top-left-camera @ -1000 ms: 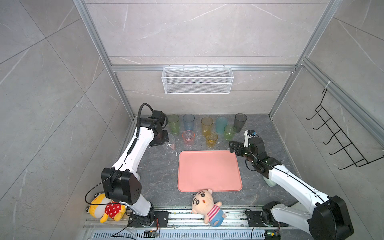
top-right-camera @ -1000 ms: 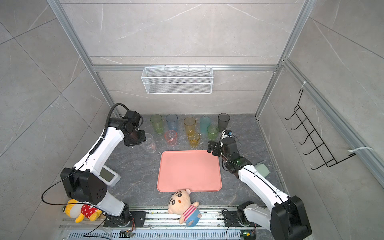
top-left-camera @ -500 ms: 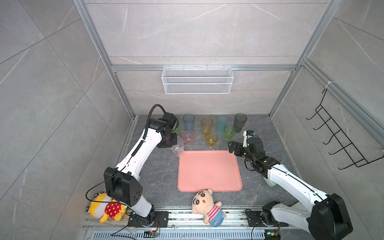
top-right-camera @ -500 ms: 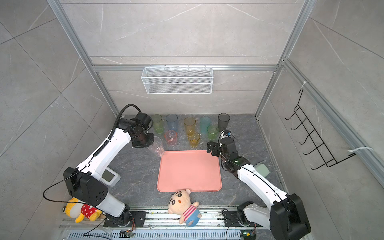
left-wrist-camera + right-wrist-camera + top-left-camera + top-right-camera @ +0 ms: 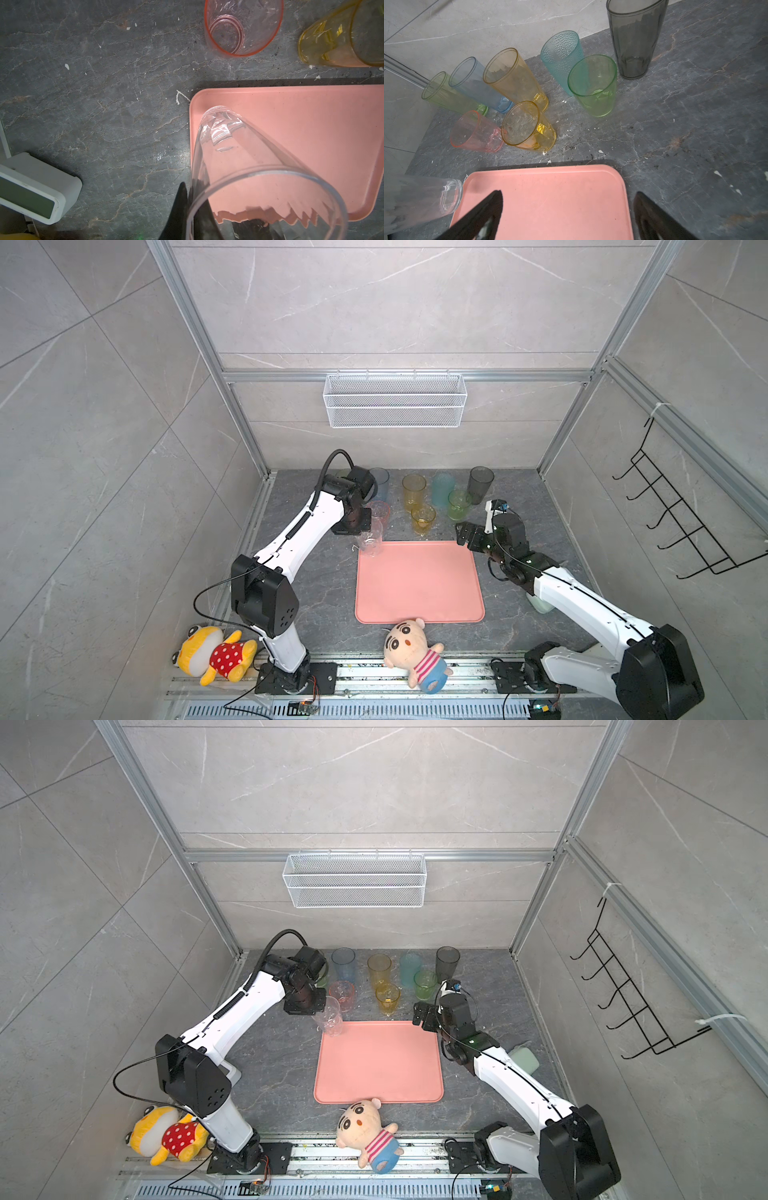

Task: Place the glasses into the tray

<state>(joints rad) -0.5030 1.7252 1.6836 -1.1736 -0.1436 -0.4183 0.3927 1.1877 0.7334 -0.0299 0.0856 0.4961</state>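
We saw the left arm (image 5: 305,531) reaching in over the far left corner of the tray (image 5: 417,585), its jaws clamped on the rim of the clear glass (image 5: 371,541). In the left wrist view one dark jaw lay outside the wall of that glass (image 5: 239,166) and the other showed through it from inside. The glass hung tilted, its base just within the corner of the tray (image 5: 311,124), and we could not tell whether the base touched the pink surface. The rest of the tray (image 5: 378,1065) lay bare on the grey tabletop (image 5: 324,593). The right arm (image 5: 573,593) held its jaws wide apart and empty, low over the tray's far right corner (image 5: 550,197). The other glasses stood upright on the tabletop beyond the tray's far edge. At the back were a tall green glass (image 5: 446,93), a blue glass (image 5: 477,85), a tall amber glass (image 5: 512,76), a teal glass (image 5: 562,56) and a smoky grey glass (image 5: 635,37). Nearer the tray stood a pink glass (image 5: 473,133), a short amber glass (image 5: 527,126) and a short green glass (image 5: 593,85). In both top views the left arm hid most of the tall green glass. A plush doll (image 5: 413,657) lay just beside the tray's near edge, another plush doll (image 5: 212,655) lay by the left arm's base, and a wire basket (image 5: 395,400) hung on the back wall.
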